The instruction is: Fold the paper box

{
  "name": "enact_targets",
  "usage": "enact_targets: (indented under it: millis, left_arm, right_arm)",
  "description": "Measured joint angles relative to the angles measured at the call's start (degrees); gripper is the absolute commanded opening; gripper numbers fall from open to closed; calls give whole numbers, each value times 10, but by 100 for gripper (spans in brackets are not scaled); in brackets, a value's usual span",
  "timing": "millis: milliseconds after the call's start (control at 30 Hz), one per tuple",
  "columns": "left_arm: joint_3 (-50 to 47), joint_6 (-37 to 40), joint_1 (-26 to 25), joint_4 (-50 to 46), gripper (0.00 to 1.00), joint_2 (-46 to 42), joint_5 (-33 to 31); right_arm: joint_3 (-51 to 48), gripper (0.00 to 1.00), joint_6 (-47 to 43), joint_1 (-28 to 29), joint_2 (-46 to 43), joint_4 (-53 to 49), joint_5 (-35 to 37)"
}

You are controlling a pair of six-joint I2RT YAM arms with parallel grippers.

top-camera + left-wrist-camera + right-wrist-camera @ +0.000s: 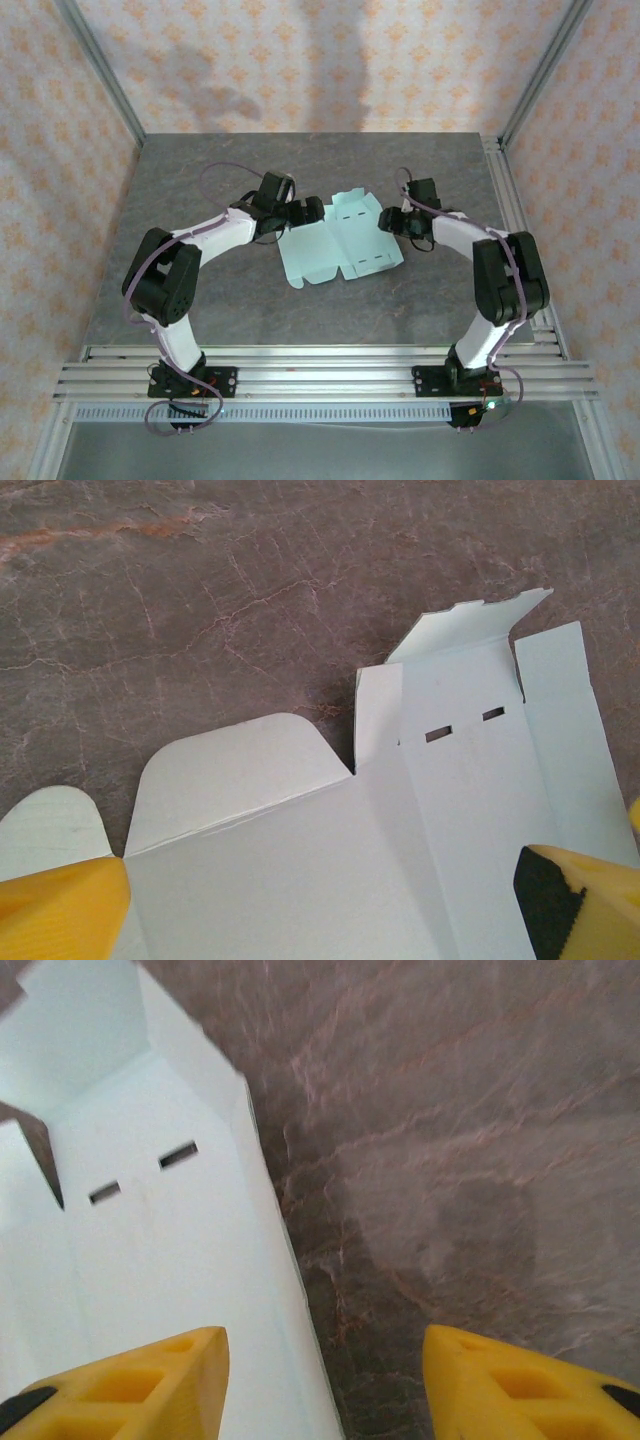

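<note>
Right gripper [322,1340] straddles paper box [150,1250] edge; jaws parted.

The paper box [340,240] is thin matt card, smooth with crisp creases; the table [300,312] looks like dull veined stone; the right gripper [322,1360] is yellow moulded plastic, faintly glossy, and the rails [320,365] brushed metal
</note>
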Motion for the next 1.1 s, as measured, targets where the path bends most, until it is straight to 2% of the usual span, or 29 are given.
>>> enact_targets:
  millis: [133, 233, 300, 567, 867, 967, 1100]
  left_arm:
    - [0, 0, 0, 0, 100, 0, 0]
    - [0, 0, 0, 0, 100, 0, 0]
    - [0, 0, 0, 0, 100, 0, 0]
    - [2, 0, 0, -1, 100, 0, -1]
    - [10, -2, 0, -7, 100, 0, -5]
    - [10, -2, 0, -7, 100, 0, -5]
    - [11, -1, 0, -7, 100, 0, -2]
  right_arm:
    - [4, 23, 0, 0, 22, -20, -17]
    - [7, 9, -6, 3, 22, -34, -19]
    - [13, 3, -16, 8, 21, -39, -14]
    - [39, 1, -80, 69, 7, -79, 85]
    - [41, 0, -192, 160, -15, -52, 251]
    - [41, 0, -210, 170, -15, -37, 276]
    - [18, 0, -219, 167, -27, -3, 273]
